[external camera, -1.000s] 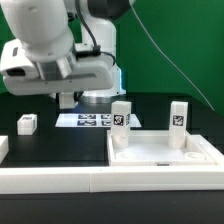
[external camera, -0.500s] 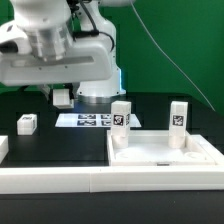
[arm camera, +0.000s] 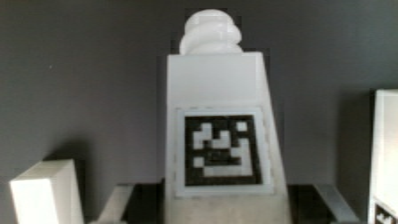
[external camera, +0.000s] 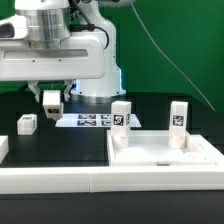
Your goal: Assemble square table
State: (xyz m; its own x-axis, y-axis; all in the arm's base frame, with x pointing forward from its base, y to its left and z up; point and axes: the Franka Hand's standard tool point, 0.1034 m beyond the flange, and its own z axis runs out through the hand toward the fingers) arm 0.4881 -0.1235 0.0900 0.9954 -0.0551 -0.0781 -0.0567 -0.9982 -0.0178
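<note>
Here the arm (external camera: 60, 45) is filling the upper left of the exterior view, and its gripper (external camera: 50, 95) is clamping a held leg (external camera: 52, 104) between its two fingers, jaws closed on the leg's sides. The held leg is hanging tilted at left of centre in the frame, just beside the left end of the marker board (external camera: 92, 120). Its lower end is clear of the black table (external camera: 60, 140).

In the wrist view the held leg (arm camera: 221, 110) is showing its black-white tag facing the camera and a rounded peg at its far end. A cropped white piece (arm camera: 43, 192) is lying close by, too cut off to name.

The loose leg (external camera: 27, 123) is lying on the table at the middle left of the exterior view, near the held leg but apart from it.

The tabletop (external camera: 160, 160) is sitting in the lower right of the frame with its raised rim up. The left standing leg (external camera: 121, 115) and the right standing leg (external camera: 179, 115) are standing upright at its two back corners, tags facing the camera.

The border rail (external camera: 50, 182) is running along the bottom of the frame, meeting the tabletop's front.
</note>
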